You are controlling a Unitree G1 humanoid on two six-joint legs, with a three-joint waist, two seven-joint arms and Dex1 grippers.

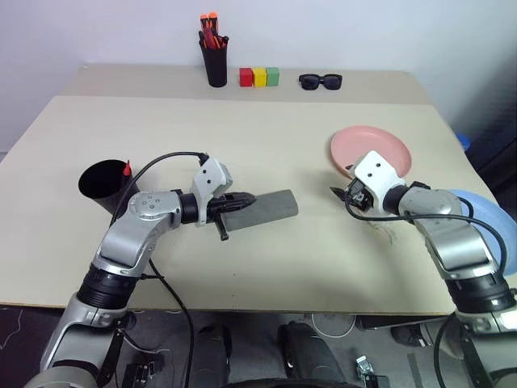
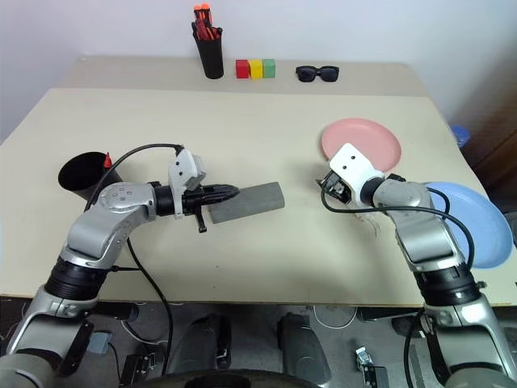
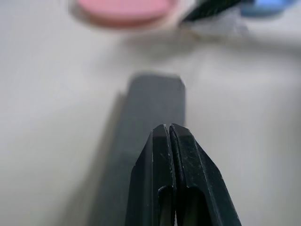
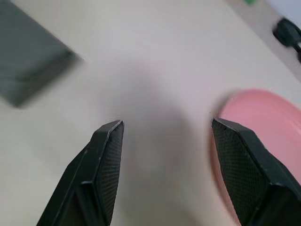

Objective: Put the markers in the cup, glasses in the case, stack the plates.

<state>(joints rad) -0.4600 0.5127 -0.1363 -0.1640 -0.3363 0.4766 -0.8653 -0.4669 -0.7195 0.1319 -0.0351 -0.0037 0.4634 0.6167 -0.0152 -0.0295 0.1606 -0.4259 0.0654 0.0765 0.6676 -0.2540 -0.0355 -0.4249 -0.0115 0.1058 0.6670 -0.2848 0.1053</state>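
Right gripper (image 4: 164, 136): jaws spread, holding nothing, over bare table (image 1: 266, 137) just left of the pink plate (image 1: 380, 145). Left gripper (image 1: 246, 199): jaws pressed together, empty, above the near-left end of the closed grey case (image 1: 271, 208). The blue plate (image 1: 493, 222) lies at the right edge. Both plates look light, stiff and slick — take the pink one by its rim, which probably needs lifting first.
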